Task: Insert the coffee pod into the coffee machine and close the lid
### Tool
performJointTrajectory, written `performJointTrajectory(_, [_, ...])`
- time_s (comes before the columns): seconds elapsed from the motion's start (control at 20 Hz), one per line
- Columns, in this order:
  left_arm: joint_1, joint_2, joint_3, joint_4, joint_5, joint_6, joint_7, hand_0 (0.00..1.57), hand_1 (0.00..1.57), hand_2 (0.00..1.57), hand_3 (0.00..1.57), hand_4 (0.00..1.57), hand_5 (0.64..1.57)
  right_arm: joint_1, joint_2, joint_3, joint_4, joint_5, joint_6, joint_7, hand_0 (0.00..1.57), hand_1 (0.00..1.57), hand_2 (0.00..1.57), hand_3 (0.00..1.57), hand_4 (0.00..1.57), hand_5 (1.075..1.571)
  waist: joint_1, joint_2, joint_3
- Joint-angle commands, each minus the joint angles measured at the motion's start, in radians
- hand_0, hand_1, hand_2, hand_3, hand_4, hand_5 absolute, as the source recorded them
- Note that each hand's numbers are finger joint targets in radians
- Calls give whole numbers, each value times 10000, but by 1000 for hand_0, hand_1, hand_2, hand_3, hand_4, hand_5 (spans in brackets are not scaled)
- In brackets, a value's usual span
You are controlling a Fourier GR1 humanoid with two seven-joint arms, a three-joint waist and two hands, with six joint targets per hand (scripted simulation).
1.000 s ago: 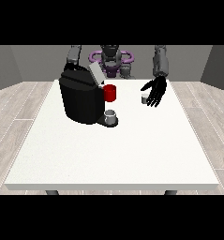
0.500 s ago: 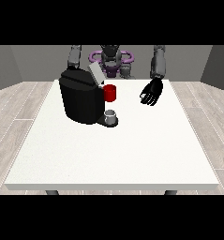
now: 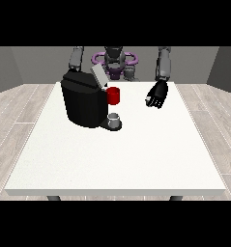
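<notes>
Since the earlier frames, the black hand at the view's right [image 3: 157,94] has stayed low at the white table [image 3: 136,159]; its fingers now curl around a small pale coffee pod [image 3: 150,101], barely visible. The bulky black coffee machine [image 3: 84,102] stands unchanged at the table's rear left, grey lid [image 3: 98,75] raised, red part [image 3: 114,95] and grey cup [image 3: 114,118] in front. The other hand is hidden.

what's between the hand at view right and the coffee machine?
Front view: only bare white table between the hand at the view's right and the coffee machine; nearest that hand is the machine's red part.
</notes>
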Motion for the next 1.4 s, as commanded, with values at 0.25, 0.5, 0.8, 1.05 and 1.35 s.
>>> performJointTrajectory(0.25, [-528,-163,544,699,-310,-5,-1100,1190,1190,1287,1216,506,1571,-92,-73,-377,921,-209,43,-431,0,0,0,0,0,1571,242,-164,-5])
performJointTrajectory(0.5, [-1061,-705,942,247,584,-1100,-931,1451,1451,1437,1359,521,1571,-59,-546,-535,1218,144,-125,222,0,0,0,0,0,1571,310,-783,-2])
performJointTrajectory(0.8, [-1926,-1251,715,-343,542,-2655,223,1375,1375,1381,1327,490,1571,-14,-30,-364,2078,560,-831,-199,0,0,0,0,0,1571,639,-1353,3])
performJointTrajectory(1.05, [-2248,-1314,798,-740,583,-3108,44,1424,1424,1404,1341,557,1571,-130,165,-120,2055,817,-1067,-141,0,0,0,0,0,1571,556,-1476,-1])
performJointTrajectory(1.35, [-3017,-989,1385,-693,596,-3462,665,1403,1403,1396,1341,598,1571,152,-105,-225,1819,373,-316,-711,0,0,0,0,0,1571,27,-1301,-1])
